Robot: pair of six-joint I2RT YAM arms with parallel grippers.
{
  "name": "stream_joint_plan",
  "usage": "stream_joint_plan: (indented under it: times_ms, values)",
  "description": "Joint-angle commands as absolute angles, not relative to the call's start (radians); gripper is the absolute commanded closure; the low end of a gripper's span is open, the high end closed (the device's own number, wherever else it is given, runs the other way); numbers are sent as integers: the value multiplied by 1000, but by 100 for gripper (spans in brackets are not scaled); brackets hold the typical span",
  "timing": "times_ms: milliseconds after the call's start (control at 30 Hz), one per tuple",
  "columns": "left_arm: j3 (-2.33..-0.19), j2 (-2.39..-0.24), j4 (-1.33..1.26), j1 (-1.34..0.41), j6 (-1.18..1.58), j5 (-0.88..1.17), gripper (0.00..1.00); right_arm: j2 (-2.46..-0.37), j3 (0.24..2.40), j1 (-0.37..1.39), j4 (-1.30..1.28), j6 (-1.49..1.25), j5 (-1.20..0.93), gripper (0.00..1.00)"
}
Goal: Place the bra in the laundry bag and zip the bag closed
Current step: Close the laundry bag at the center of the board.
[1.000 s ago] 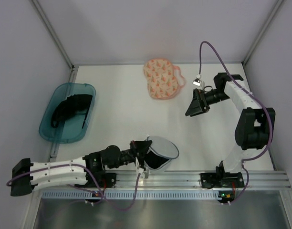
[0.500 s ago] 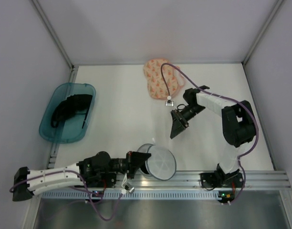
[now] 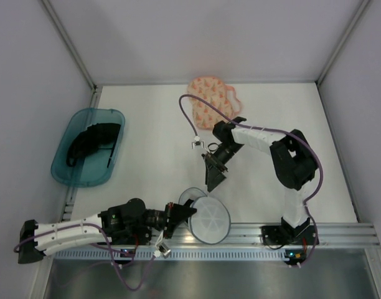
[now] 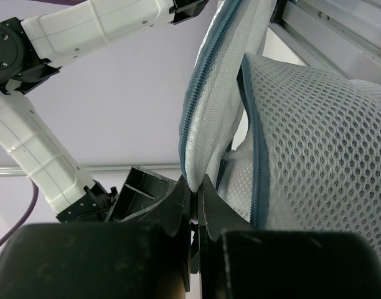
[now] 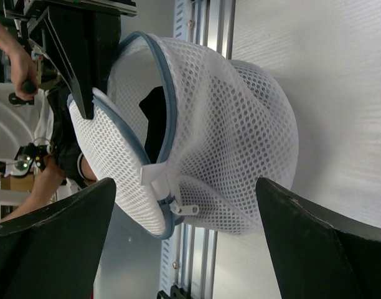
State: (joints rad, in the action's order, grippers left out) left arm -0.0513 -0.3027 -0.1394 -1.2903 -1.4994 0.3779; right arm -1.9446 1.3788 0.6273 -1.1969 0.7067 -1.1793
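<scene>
Two robot arms at work over a white table (image 3: 147,131). The left gripper (image 4: 194,188), low at the near edge, has its jaws pressed together on the blue-grey zip rim of the laundry bag, a round white mesh pouch (image 3: 210,219). It pinches the flap so that it stands up off the domed body and the mouth gapes. The right gripper (image 3: 211,177) hangs just beyond that pouch, pointing down at it, its two black fingers (image 5: 53,243) spread wide with nothing between them. Seen from its wrist camera, the open mouth faces it and something dark shows inside (what it is cannot be told). A black item lies in the teal plastic bin (image 3: 84,175) at the table's left edge, well apart from both grippers. A cream-peach two-lobed pouch printed with small orange and green triangles, lies flat at the far edge of the table with its pink loop on the right side, apart from both arms. The mesh pouch sits against the aluminium rail (image 3: 253,232) that carries the arm bases.
</scene>
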Motion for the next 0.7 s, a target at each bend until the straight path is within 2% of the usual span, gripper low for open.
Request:
stream_joint_plan:
  times_ms: [0, 300, 400, 500, 533, 600, 633, 667]
  values:
    - [-77, -293, -120, -1293, -1485, 423, 100, -1963, 1436, 673, -1153, 759, -1210, 5]
    - [-86, -291, -91, -1293, -1467, 420, 100, -2031, 1502, 718, -1172, 780, -1246, 12]
    - [-97, -291, -74, -1293, -1462, 422, 100, -2022, 1517, 723, -1121, 727, -1235, 19]
    - [-103, -295, -75, -1293, -1456, 408, 100, -2010, 1522, 738, -1105, 718, -1200, 35]
    - [-106, -296, -72, -1293, -1456, 403, 100, -2002, 1511, 739, -1101, 715, -1195, 44]
    - [-117, -299, -69, -1293, -1448, 385, 100, -1999, 1502, 747, -1097, 715, -1189, 53]
    - [-120, -299, -64, -1293, -1453, 380, 100, -1999, 1496, 749, -1097, 716, -1186, 64]
    - [-124, -299, -63, -1293, -1453, 367, 100, -1997, 1493, 750, -1097, 718, -1184, 71]
